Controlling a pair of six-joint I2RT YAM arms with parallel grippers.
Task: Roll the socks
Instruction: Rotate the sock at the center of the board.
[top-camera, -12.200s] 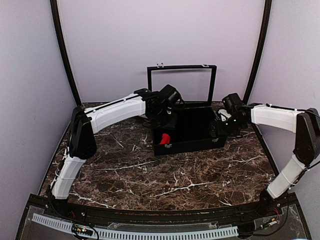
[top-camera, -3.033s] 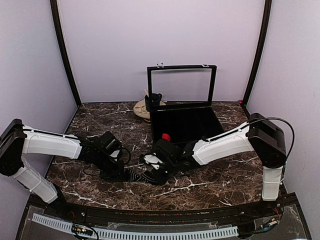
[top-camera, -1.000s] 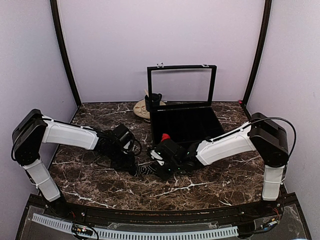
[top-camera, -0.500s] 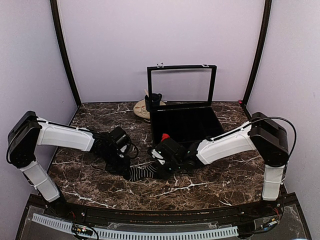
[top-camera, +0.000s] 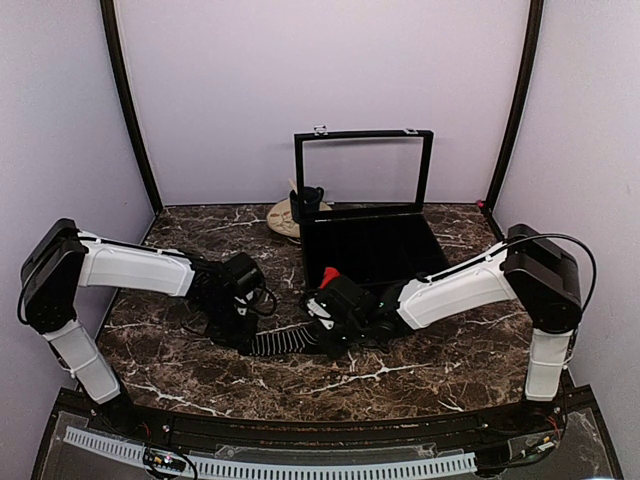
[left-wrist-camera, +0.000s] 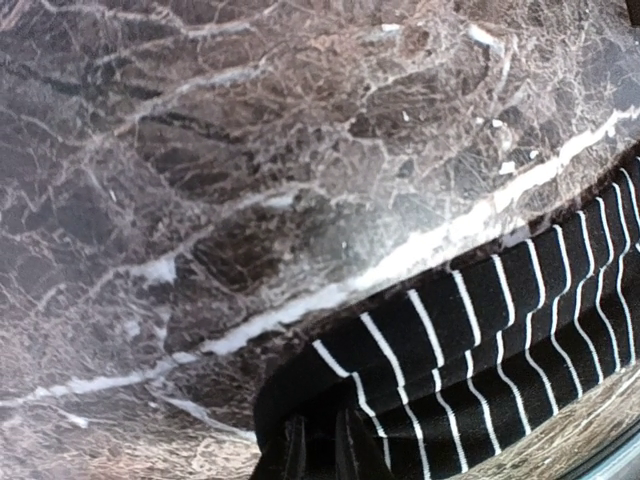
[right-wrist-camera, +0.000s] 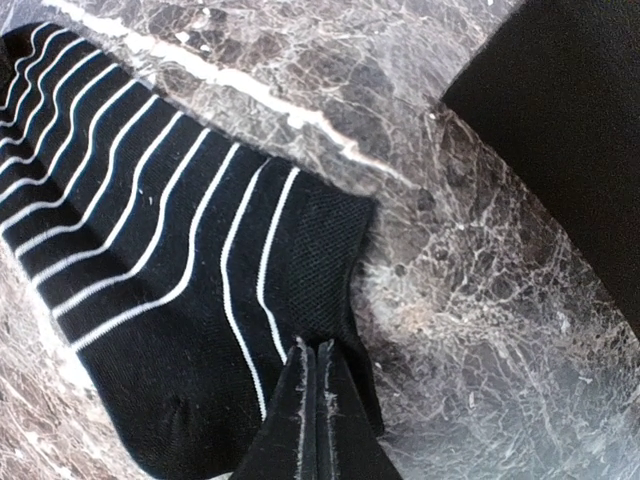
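Rolling has not begun, to judge by how things lie. A black striped sock (top-camera: 285, 340) lies drawn out flat on the marble table (top-camera: 420, 375), near the middle and just in front of the black box (top-camera: 375, 250), with no turn or curl in it. The left gripper (top-camera: 247, 338) appears clenched on the sock's left end, where the fabric bunches. The right gripper (top-camera: 325, 332) sits at the right end with its fingers pressed flush together — whether they pinch any cloth I cannot tell. What seems to be a red sock (top-camera: 329, 272) pokes up at the box's near left corner, apart from both grippers, so pairing and rolling are all left to do. Only the top view shows both arms, the sock's whole length, the red sock and the dark mug (top-camera: 308, 200) far behind. The right wrist view adds what that one cannot — the closed fingertips on the sock's plain end and its flat weave. The left wrist view shows the gathered folds at the other end, though its own fingers are hard to make out.
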